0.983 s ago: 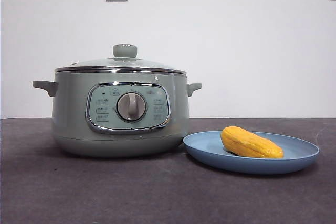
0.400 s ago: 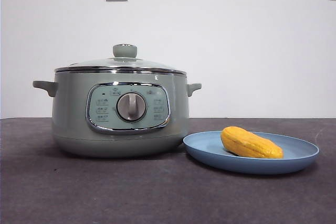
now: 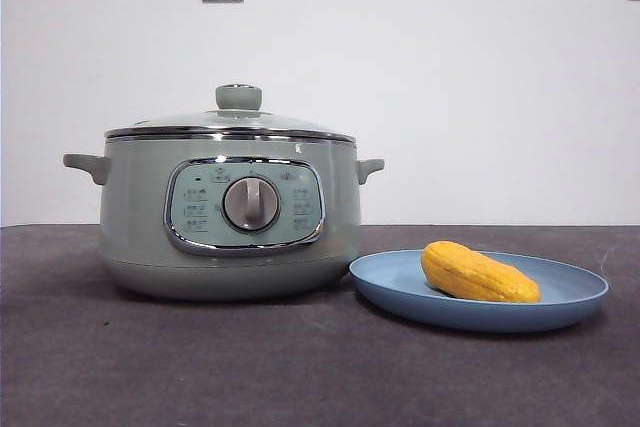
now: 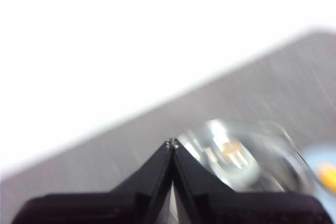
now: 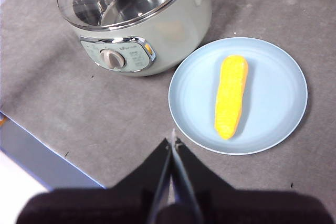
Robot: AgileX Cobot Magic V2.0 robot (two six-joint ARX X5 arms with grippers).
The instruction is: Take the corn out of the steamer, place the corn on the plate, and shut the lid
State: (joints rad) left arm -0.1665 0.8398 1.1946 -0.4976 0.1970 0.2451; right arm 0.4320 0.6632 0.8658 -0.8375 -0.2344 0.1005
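Front view: short yellow-orange corn (image 3: 478, 274) rests on the wide light-blue plate (image 3: 570, 299), domed glass lid (image 3: 235, 119) seated; both end effectors pressed together, right end effector (image 5: 172, 142) high above plate, should simply stay clear.

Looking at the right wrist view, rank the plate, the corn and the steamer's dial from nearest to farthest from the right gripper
From the right gripper, jaws shut:
1. The plate, its rim nearest the jaw tips.
2. The corn, lying on the plate.
3. The dial, on the steamer front, beyond the plate.

Front view sits low and level; right wrist looks down, left looks outward, sharing the steamer (image 3: 230, 212), left perhaps blurred.
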